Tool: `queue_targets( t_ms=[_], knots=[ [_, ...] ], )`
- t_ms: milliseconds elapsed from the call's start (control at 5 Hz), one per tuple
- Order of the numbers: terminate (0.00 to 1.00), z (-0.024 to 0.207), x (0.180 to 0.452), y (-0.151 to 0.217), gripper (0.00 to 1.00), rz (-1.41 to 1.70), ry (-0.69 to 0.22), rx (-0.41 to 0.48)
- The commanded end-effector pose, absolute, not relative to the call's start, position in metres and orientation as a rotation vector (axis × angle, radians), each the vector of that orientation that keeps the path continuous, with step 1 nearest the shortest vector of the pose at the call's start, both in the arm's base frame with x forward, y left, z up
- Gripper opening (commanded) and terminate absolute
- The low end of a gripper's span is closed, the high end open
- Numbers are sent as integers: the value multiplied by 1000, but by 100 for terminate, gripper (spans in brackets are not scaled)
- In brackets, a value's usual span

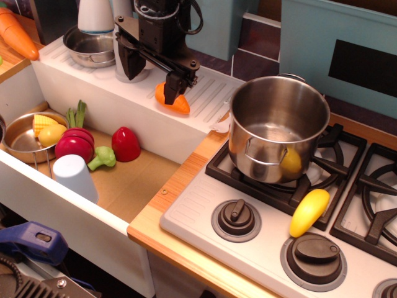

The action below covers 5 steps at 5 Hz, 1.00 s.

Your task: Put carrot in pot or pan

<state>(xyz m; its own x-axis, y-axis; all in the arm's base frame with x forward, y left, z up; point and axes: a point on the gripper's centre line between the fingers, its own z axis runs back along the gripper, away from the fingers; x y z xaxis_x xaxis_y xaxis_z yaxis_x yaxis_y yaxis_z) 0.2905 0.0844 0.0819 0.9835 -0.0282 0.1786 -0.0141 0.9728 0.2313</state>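
Observation:
The short orange carrot (175,102) lies on the white ribbed drainboard (211,93) behind the sink. My gripper (152,77) hangs over the drainboard with its jaws spread wide and nothing between them. Its right fingertip (175,85) is right at the carrot's upper side and hides part of it; I cannot tell if it touches. The left finger (128,62) stands well to the carrot's left. The tall shiny steel pot (279,124) stands upright on the stove's rear-left burner, to the right of the carrot, with only reflections showing inside it.
A yellow oblong toy (309,212) lies on the stove front. A shallow steel bowl (92,48) and a long carrot (17,32) are at the back left. The sink holds a small pan of vegetables (25,138), red toys (126,144) and a pale cup (75,177).

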Motion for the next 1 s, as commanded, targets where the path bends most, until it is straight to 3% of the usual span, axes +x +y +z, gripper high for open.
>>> queue_targets(
  t_ms=[0,400,800],
  knots=[
    [0,82,291,84,100,-7,-182,234],
    [0,74,304,94,100,-32,-265,301],
    [0,61,319,107,100,-69,-346,269]
  ],
)
